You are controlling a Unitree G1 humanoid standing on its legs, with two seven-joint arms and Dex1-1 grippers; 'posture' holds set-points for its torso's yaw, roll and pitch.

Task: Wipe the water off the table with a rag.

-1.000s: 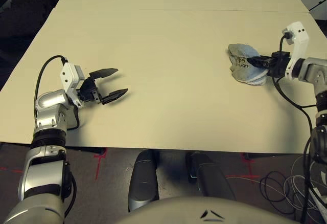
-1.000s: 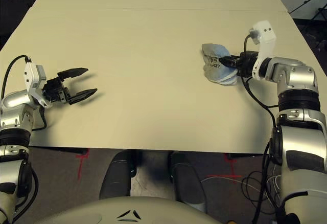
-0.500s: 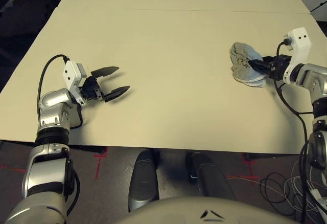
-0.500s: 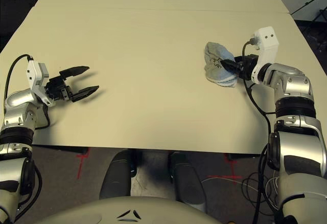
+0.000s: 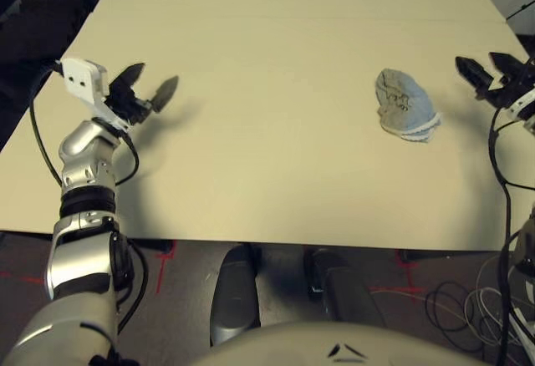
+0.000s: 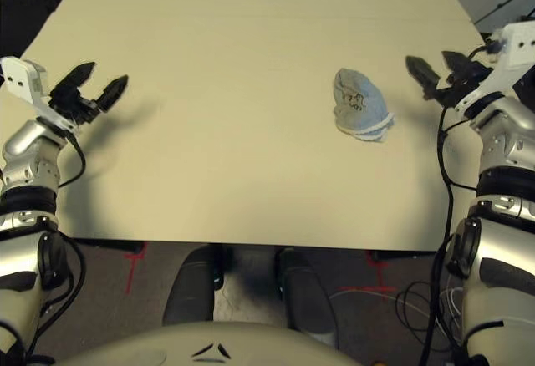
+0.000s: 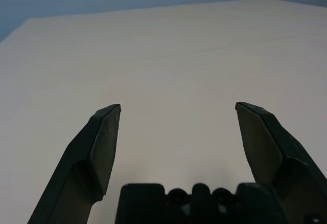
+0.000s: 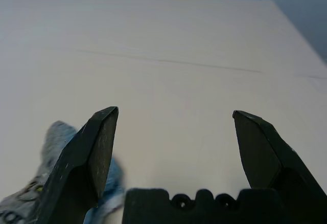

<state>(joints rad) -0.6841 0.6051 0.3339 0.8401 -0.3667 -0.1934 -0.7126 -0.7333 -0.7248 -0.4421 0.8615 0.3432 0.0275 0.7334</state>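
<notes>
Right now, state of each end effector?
Left end effector: open, holding nothing.
Right end effector: open, holding nothing; the rag lies apart on the table.

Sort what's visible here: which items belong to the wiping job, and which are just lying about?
Job:
- rag, crumpled on the table, held by neither pincer
- right pincer, open, beside the rag and apart from it
- left pincer, open, over the table's left side
- water: no splotches that I can make out

Lying about:
- cables on the floor

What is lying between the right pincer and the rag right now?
Nothing: in the left eye view, only bare table separates the open right pincer from the rag, which lies crumpled by itself.
</notes>
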